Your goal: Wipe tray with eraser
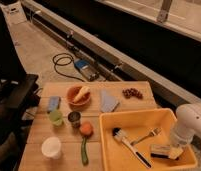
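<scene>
The yellow-orange tray (pixel 139 119) sits on the right end of the wooden table. My gripper (pixel 170 150) reaches down from the white arm (pixel 190 122) into the tray's front right corner. It is shut on the eraser (pixel 160 151), a small block with a pale top and dark underside, pressed on the tray floor. A black-handled brush with white bristles (pixel 128 143) and a fork (pixel 147 135) also lie in the tray, left of the eraser.
On the table left of the tray are an orange bowl with food (pixel 79 95), a light blue block (pixel 54 103), a blue cloth (pixel 109 102), grapes (pixel 132 93), a green cup (pixel 56 117), a metal cup (pixel 74 118), an orange fruit (pixel 85 129), a green vegetable (pixel 84 150) and a white cup (pixel 51 147).
</scene>
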`<state>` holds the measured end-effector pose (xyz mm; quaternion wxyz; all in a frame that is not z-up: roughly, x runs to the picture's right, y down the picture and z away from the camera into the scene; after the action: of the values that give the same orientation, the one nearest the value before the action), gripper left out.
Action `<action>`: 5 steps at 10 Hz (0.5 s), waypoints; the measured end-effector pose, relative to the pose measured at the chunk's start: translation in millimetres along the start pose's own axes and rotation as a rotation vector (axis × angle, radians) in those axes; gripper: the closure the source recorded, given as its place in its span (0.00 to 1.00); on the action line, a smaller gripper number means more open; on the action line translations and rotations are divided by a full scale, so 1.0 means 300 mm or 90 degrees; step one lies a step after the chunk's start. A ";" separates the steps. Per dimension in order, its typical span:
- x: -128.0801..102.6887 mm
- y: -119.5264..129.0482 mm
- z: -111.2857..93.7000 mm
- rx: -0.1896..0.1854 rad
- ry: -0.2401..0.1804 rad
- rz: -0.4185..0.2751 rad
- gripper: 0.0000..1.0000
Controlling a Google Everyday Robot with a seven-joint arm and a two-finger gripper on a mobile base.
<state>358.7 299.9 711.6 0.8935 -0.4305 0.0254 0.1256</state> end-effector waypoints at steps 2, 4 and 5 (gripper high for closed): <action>-0.055 -0.027 -0.018 0.014 -0.004 -0.018 0.82; -0.114 -0.010 -0.017 0.016 -0.011 -0.042 0.82; -0.127 0.005 -0.011 0.012 -0.013 -0.050 0.82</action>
<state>321.5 290.5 714.2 0.9018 -0.4217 0.0006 0.0949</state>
